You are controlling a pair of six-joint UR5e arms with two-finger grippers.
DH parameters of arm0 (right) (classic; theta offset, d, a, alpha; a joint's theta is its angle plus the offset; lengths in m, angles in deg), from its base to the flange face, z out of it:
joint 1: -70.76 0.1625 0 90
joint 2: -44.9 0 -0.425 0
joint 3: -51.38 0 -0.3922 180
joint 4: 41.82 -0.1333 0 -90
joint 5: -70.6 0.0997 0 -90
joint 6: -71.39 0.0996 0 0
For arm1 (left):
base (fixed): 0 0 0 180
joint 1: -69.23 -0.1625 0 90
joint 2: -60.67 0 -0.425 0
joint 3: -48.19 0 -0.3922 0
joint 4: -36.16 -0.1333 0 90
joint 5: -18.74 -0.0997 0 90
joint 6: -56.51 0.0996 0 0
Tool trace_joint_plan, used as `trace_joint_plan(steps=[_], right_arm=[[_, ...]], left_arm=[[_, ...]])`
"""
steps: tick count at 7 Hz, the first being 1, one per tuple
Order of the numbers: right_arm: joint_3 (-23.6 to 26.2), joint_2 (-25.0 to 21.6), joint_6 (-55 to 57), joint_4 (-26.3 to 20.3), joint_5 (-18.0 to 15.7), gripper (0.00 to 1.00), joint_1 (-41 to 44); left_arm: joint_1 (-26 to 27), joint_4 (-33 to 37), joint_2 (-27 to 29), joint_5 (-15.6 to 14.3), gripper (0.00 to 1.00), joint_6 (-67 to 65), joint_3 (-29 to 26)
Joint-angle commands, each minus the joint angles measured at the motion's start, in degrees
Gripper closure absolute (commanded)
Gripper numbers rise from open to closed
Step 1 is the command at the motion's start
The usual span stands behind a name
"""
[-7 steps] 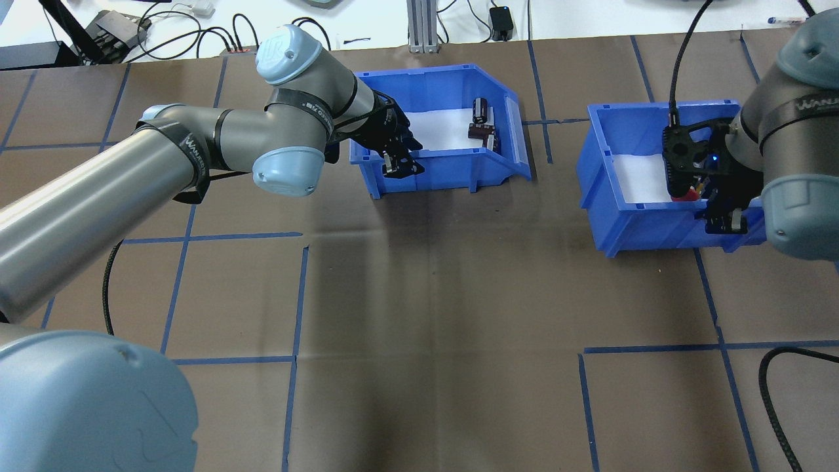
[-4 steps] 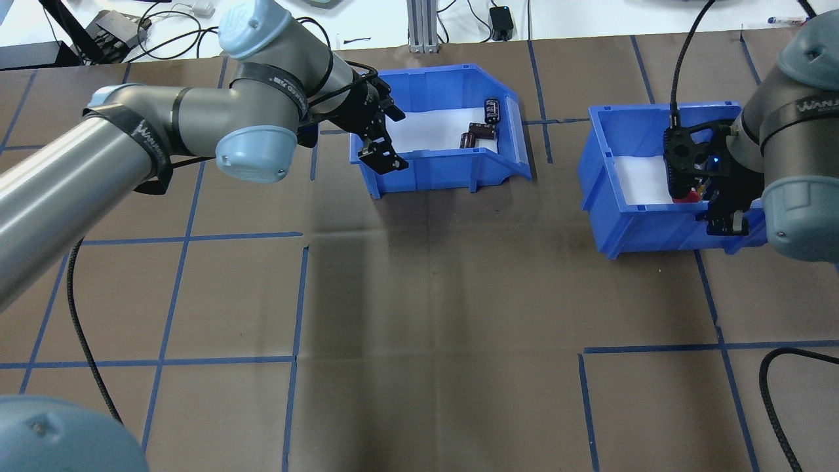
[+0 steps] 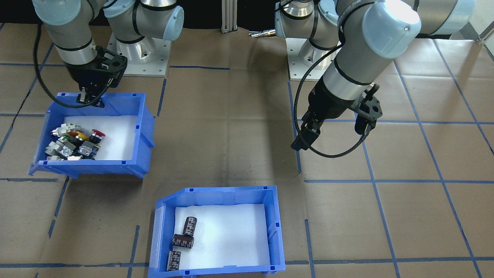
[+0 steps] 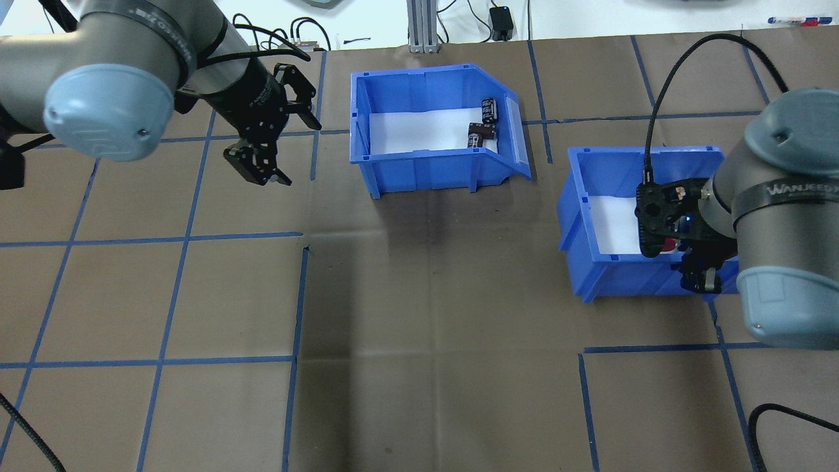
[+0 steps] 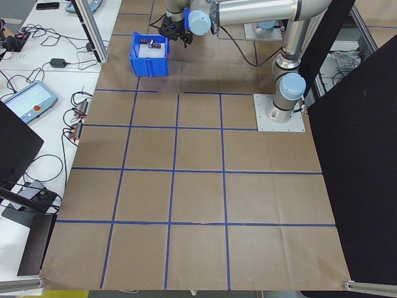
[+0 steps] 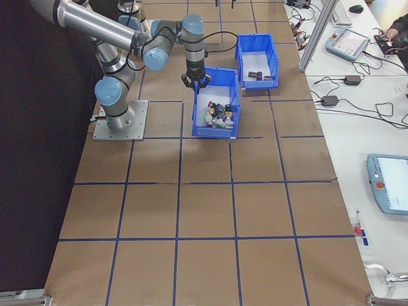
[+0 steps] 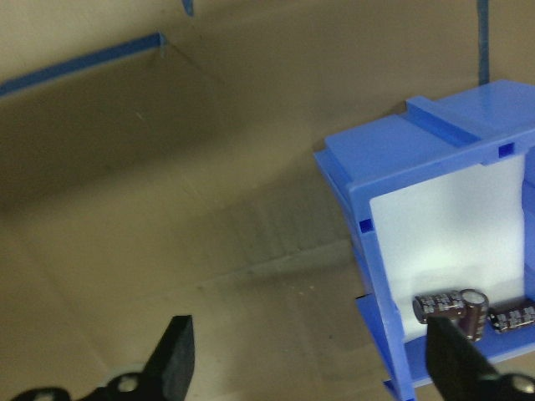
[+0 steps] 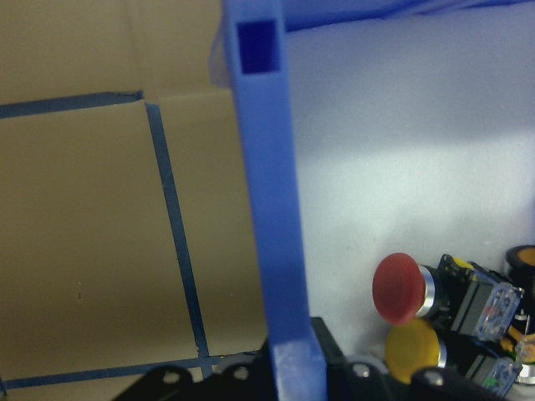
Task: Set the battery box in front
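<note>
1. Battery box (image 4: pixel 432 160) sat on the table (image 4: pixel 432 328) near the far edge, roughly mid-width, resting flat with neither gripper touching it. Judged as placed in front; little left to do with it.
2. Left gripper (image 4: pixel 259 164) hung over bare table well to the side of the battery box, fingers spread apart and holding nothing. Wrist view showed both fingertips (image 7: pixel 177 355) wide open with brown paper and the battery box's blue edge between them.
3. Right gripper (image 4: pixel 701 278) straddled the near wall of the switch bin (image 4: pixel 590 196), fingers together on that wall; wrist view showed the blue rim (image 8: pixel 267 209) running right between them.
4. Risk: if the right arm drags or lifts its bin towards the far edge, it could knock the battery box out of place, as the two bins stood near each other. A one-wall grip could also tip the bin and spill it.
5. Contents: battery box held three dark cylinders (image 3: pixel 183 239) bunched at one end of its white liner. Switch bin held colourful push-buttons (image 3: pixel 73 143), piled at one end.
</note>
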Motion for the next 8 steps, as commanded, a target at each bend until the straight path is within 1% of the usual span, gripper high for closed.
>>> trace_joint_plan(steps=[1, 2, 3, 4, 5, 7, 8], right_arm=[[1.1, -0.66, 11.05, -0.06, -0.45, 1.0, 10.8], [1.1, -0.66, 13.72, -0.23, -0.54, 1.0, 14.33], [1.27, -0.66, 17.4, -0.58, -0.45, 1.0, 17.33], [1.54, -0.49, 21.62, -0.76, -0.54, 1.0, 21.18], [1.89, -0.4, 24.96, -0.59, -0.54, 1.0, 24.7], [1.98, 0.13, 31.03, -0.06, -0.45, 1.0, 29.89], [1.8, 1.09, 32.89, 1.16, -0.45, 1.0, 32.62]], left_arm=[[-0.5, 8.86, -6.17, -8.18, 0.0, 24.35, 0.37], [-0.5, 10.9, -8.99, -10.64, 0.0, 34.91, 1.25], [-0.5, 11.26, -11.36, -11.62, 0.0, 47.11, 2.48], [-0.59, 10.05, -12.17, -11.2, 0.0, 57.41, 3.62], [-0.67, 8.38, -12.18, -11.28, 0.0, 62.65, 3.89], [-0.59, 8.19, -13.05, -11.11, 0.0, 63.06, 4.33], [-0.5, 7.15, -14.45, -10.93, 0.0, 62.79, 5.9]])
